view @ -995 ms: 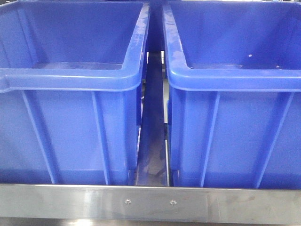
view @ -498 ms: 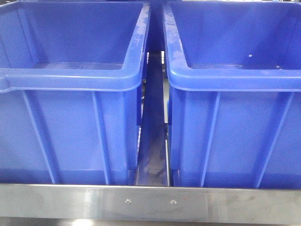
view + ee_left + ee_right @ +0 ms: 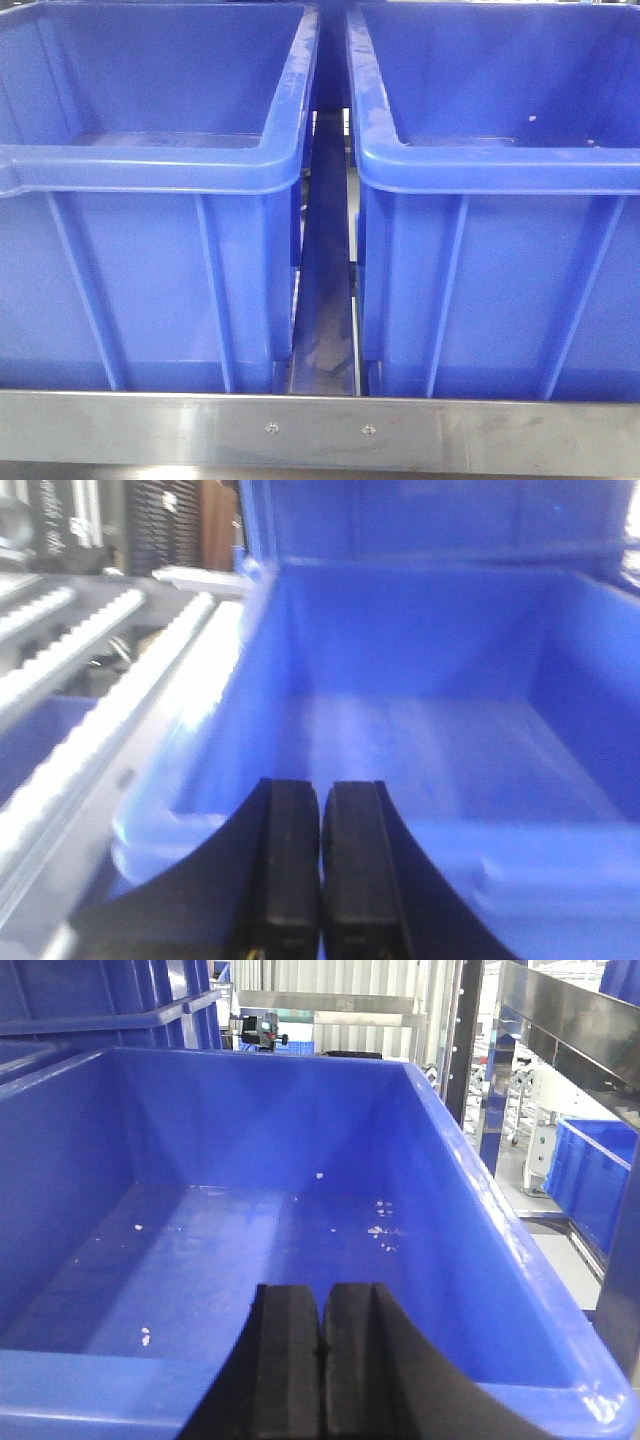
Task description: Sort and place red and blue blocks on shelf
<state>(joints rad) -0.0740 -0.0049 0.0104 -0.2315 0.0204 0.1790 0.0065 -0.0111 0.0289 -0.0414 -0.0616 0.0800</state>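
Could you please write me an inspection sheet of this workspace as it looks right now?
Surface: steel shelf with a brushed front rail bearing two screws; roller tracks run beside the left bin.
Job's things: no red or blue block seen in any view.
Clutter: left bin and right bin stand side by side with a narrow gap between them; what shows of each inside is empty, apart from small white flecks on the right bin's floor.
Hands: left hand shut, holding nothing, over the near rim of a bin; right hand likewise.
Cables: nothing seen.
Surroundings: more blue bins and metal racking behind, in the right wrist view.
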